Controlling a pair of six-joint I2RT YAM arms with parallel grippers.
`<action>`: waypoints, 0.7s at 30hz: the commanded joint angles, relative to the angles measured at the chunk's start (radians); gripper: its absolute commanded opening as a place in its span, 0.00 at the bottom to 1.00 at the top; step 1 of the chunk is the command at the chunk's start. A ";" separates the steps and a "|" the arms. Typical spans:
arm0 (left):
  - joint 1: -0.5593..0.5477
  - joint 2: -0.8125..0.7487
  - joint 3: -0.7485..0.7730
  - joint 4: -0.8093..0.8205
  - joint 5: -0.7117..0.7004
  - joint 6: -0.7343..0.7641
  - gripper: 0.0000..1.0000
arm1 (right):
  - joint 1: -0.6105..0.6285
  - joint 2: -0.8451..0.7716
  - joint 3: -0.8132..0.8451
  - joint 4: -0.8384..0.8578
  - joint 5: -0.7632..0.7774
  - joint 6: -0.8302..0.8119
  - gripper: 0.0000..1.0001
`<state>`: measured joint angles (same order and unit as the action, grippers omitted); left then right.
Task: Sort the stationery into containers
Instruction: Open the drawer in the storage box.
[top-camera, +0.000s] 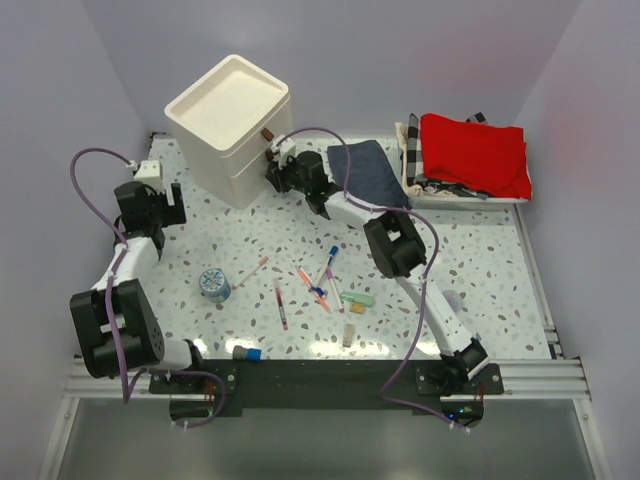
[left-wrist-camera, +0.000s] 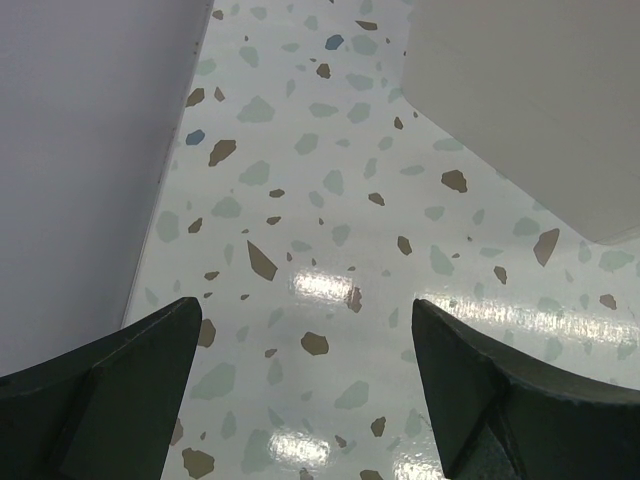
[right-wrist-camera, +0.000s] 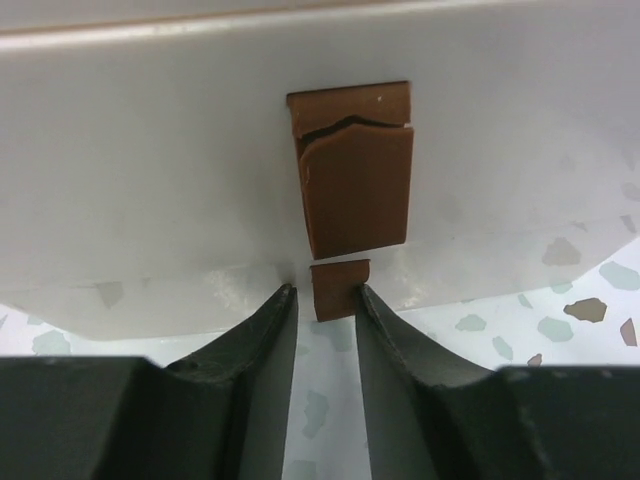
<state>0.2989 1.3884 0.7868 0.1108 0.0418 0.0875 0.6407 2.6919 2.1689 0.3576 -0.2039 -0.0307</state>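
The cream-white drawer unit (top-camera: 228, 130) stands at the back left. My right gripper (top-camera: 272, 165) is up against its front. In the right wrist view its jaws (right-wrist-camera: 325, 292) flank a lower brown pull tab (right-wrist-camera: 340, 288), the right finger touching and a slim gap on the left. A bigger tab (right-wrist-camera: 355, 170) sits above. The stationery lies mid-table: a blue-white roll (top-camera: 214, 284), a red pen (top-camera: 281, 305), a pink pen (top-camera: 252, 270), a blue-capped pen (top-camera: 330, 258), a mint eraser (top-camera: 357, 298), a tan block (top-camera: 348, 335) and a blue-capped stick (top-camera: 247, 352). My left gripper (top-camera: 150, 205) (left-wrist-camera: 305, 330) hangs open over bare table.
A checkered basket with red cloth (top-camera: 470, 150) sits at the back right, and a dark blue cloth (top-camera: 365, 170) lies beside it under my right arm. A wall runs close along the left. The unit's side (left-wrist-camera: 530, 100) is to the right of the left gripper.
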 joint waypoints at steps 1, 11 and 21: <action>0.019 0.020 0.017 0.053 0.017 -0.023 0.91 | 0.001 0.016 0.075 0.017 -0.037 -0.009 0.25; 0.025 0.029 0.031 0.055 0.018 -0.022 0.91 | -0.001 -0.023 0.025 0.004 -0.061 -0.026 0.00; 0.025 0.012 0.017 0.081 0.035 -0.043 0.91 | -0.009 -0.279 -0.369 0.118 -0.052 -0.054 0.00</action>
<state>0.3141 1.4178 0.7872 0.1192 0.0521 0.0692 0.6315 2.5465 1.9144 0.4450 -0.2317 -0.0639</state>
